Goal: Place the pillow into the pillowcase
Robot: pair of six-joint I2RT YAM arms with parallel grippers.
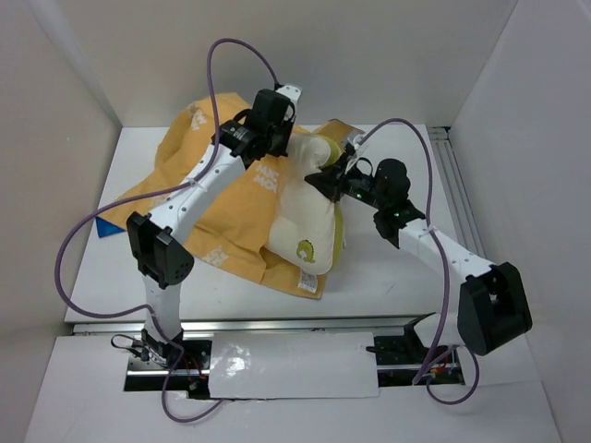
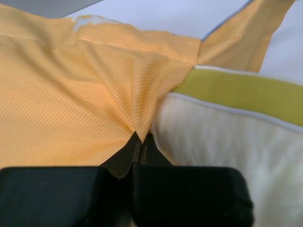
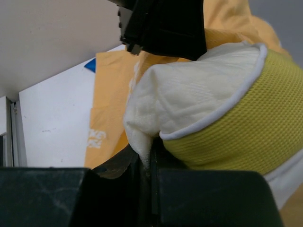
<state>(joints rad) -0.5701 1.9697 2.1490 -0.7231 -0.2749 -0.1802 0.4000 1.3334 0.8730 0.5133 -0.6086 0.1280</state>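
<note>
The pillowcase [image 1: 222,208] lies orange face up over the left and middle of the white surface [image 1: 111,277]. A blue corner [image 1: 109,228] peeks out close to the surface's left edge, and the near hem stops short of the front edge. The pillow [image 1: 305,217] rests lengthwise on the right part of the case. Its near end, with the small yellow mark [image 1: 305,249], lies just inside the case's near hem, and its far end is raised among bunched orange cloth. The pictures do not show how much of that end is under the fabric. The left pincer [image 2: 140,144] is clamped together on a fold of the orange fabric, right beside the pillow's piped edge and its yellow-green side band [image 2: 236,90]. The right pincer [image 3: 147,161] is pinched on a cream corner of the pillow, where the white piping meets the mesh band. The left arm's black wrist [image 3: 165,23] hangs just above it. Bare surface lies to the right of the pillow, up to a rail [image 1: 454,185], and in front of it. White walls close in the left, back and right.
</note>
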